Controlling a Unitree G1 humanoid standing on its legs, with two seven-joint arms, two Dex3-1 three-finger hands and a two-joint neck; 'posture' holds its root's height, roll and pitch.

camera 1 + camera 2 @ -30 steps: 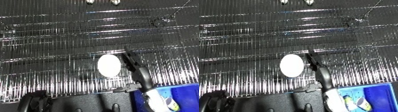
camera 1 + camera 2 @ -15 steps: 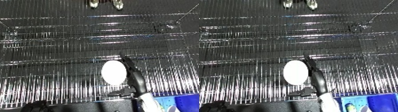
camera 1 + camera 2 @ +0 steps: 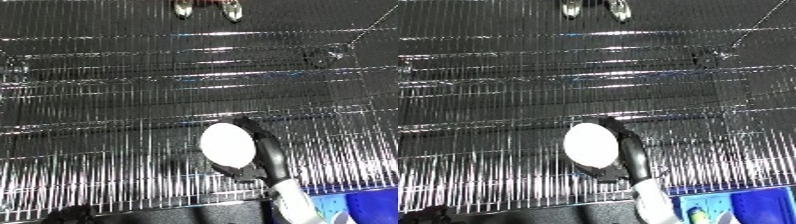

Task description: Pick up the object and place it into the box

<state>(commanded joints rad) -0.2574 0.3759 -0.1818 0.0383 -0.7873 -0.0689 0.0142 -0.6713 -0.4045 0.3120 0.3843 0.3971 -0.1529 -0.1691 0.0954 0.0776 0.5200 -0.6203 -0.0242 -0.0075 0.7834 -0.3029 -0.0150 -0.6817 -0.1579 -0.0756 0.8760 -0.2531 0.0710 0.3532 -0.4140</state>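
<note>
The robot's black right hand [image 3: 262,160] curls round the smooth white egg-shaped object [image 3: 226,144], which sits against its left side on the wire grid surface [image 3: 133,100]. Pickup looks under way; the blue bin [image 3: 753,207], just below-right of the hand, awaits it.

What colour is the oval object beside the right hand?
White, plain; the oval object shows best in the left eye view.

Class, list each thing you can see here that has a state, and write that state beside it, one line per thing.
White object: on the wire rack, right hand against its right side.
Right hand: fingers curved round the object.
Wire rack: flat, bearing the object.
Blue bin: at lower right, only partly in view.
Left hand: partly in view.
</note>
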